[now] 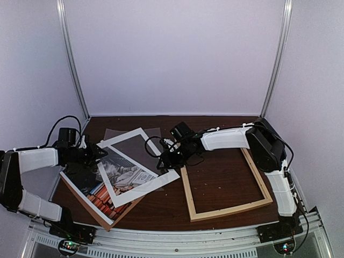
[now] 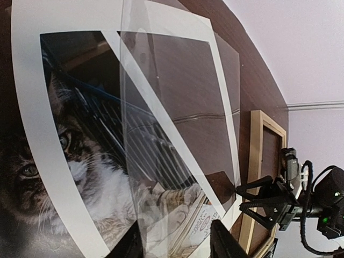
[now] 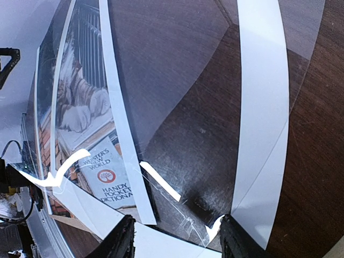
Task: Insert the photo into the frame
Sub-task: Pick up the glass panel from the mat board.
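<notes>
Left fingers (image 2: 226, 243) spread above photo (image 2: 29, 169); frame (image 2: 257, 161) beyond.

You've got the photo (image 1: 86, 185) partly hidden under the white mat (image 1: 156, 185), and the left wrist view crops its edges.

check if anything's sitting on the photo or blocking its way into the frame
Yes. The white mat lies skewed across the right part of the photo, and a clear sheet overlaps both, so the photo is partly covered. The frame lies apart to the right; nothing visible lies in its opening.
</notes>
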Action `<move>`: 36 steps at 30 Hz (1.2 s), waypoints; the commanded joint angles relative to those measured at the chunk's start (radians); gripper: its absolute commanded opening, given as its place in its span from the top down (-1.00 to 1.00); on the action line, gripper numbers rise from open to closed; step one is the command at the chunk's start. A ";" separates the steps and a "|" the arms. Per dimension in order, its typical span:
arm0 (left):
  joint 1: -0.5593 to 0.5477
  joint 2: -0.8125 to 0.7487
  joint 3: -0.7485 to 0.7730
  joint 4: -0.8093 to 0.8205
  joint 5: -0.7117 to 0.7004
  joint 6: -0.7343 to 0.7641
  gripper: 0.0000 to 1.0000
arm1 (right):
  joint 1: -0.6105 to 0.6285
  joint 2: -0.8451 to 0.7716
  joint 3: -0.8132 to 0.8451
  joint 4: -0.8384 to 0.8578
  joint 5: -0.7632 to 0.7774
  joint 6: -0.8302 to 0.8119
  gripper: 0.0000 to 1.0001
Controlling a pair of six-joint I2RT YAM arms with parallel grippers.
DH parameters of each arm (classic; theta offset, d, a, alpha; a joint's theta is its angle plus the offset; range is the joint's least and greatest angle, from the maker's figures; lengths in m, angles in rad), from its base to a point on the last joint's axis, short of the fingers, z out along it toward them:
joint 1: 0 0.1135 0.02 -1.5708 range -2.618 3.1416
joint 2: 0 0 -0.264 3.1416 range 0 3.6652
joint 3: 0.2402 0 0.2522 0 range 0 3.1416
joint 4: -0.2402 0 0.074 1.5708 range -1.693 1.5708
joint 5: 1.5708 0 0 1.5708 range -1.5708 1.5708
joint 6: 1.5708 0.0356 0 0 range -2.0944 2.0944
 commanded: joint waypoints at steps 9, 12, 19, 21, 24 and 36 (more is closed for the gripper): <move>-0.003 0.072 0.024 0.016 -0.005 0.014 0.30 | -0.002 0.028 0.001 -0.075 0.021 -0.028 -0.08; -0.003 0.096 0.024 0.023 0.005 0.011 0.43 | -0.003 0.028 0.004 -0.077 0.018 -0.029 -0.08; -0.003 0.108 0.025 0.036 0.022 0.003 0.69 | -0.004 0.031 0.020 -0.090 0.018 -0.039 -0.08; -0.003 0.108 0.029 0.035 0.024 0.004 0.78 | -0.004 0.033 0.026 -0.096 0.016 -0.041 -0.08; -0.003 0.107 0.031 0.033 0.031 0.007 0.93 | -0.005 0.031 0.034 -0.099 0.009 -0.044 -0.08; -0.003 -0.155 -0.029 0.041 0.014 -0.030 1.00 | -0.046 -0.101 0.035 -0.131 -0.019 -0.060 -0.26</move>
